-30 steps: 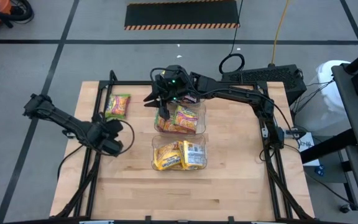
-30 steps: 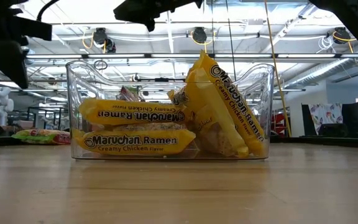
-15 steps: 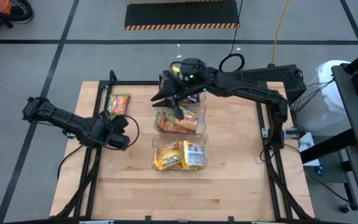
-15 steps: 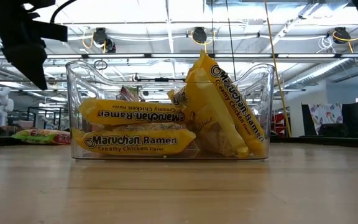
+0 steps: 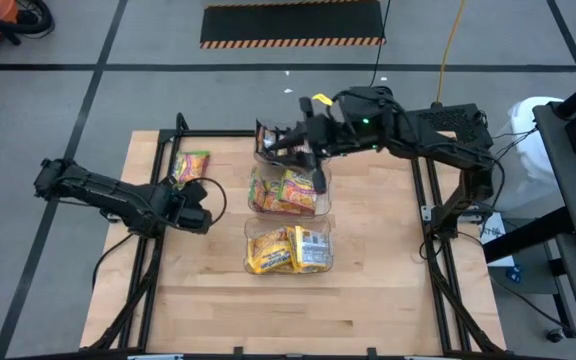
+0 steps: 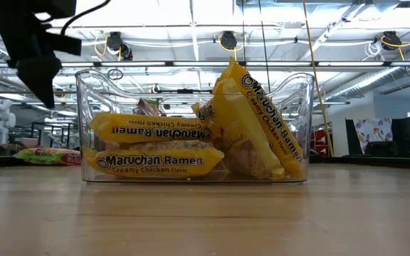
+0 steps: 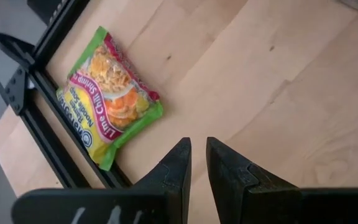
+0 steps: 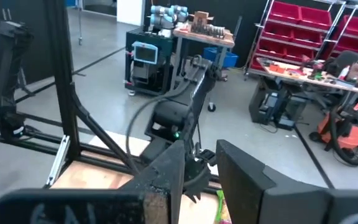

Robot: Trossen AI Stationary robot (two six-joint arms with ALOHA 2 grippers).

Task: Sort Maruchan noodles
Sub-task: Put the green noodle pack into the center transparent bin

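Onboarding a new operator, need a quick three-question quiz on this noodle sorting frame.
1. True or false: the loose packet lies inside a bin.
2. The near bin holds which packets? A) yellow B) green C) dark brown
3. Fill in: the ___ gripper hangs over the far bin.

Key:
1. False. It lies on the table, near the left gripper.
2. A. The low view reads Creamy Chicken.
3. Right. The right gripper is above the far bin and holds nothing.
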